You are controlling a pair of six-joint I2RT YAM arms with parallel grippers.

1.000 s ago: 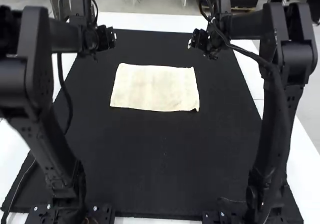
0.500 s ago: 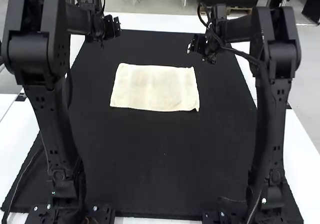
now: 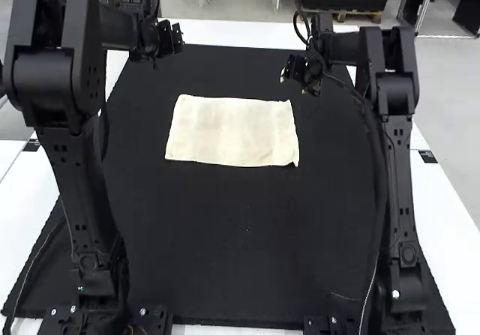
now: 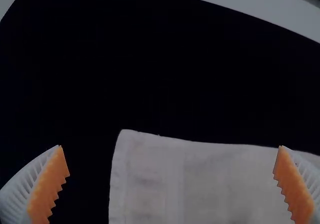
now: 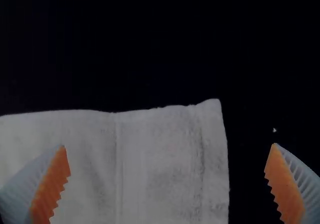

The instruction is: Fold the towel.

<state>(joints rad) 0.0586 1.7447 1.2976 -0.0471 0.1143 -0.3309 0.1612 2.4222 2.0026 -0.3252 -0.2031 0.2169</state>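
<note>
My left gripper [image 3: 171,38] hangs above the mat, beyond the towel's far left corner. The right gripper [image 3: 288,70] is held above the mat past the far right corner. Between and nearer than both, the cream towel [image 3: 232,131] lies flat as a rectangle; whether it is layered I cannot tell. In the left wrist view, the left gripper [image 4: 171,156] is open over one corner of the towel [image 4: 200,184]. In the right wrist view, the right gripper [image 5: 167,156] is open too, with a corner of the towel [image 5: 160,169] between and below its fingers.
A black mat [image 3: 240,237] covers the middle of the white table [image 3: 244,33]. Both arms rise from the near edge, one at each side, with cables hanging along them.
Both arms' links have swung, the left arm's mostly earlier and the right arm's inward throughout. The left gripper has shifted slightly right and farther away; the right gripper has shifted and come lower. The towel lies unchanged.
</note>
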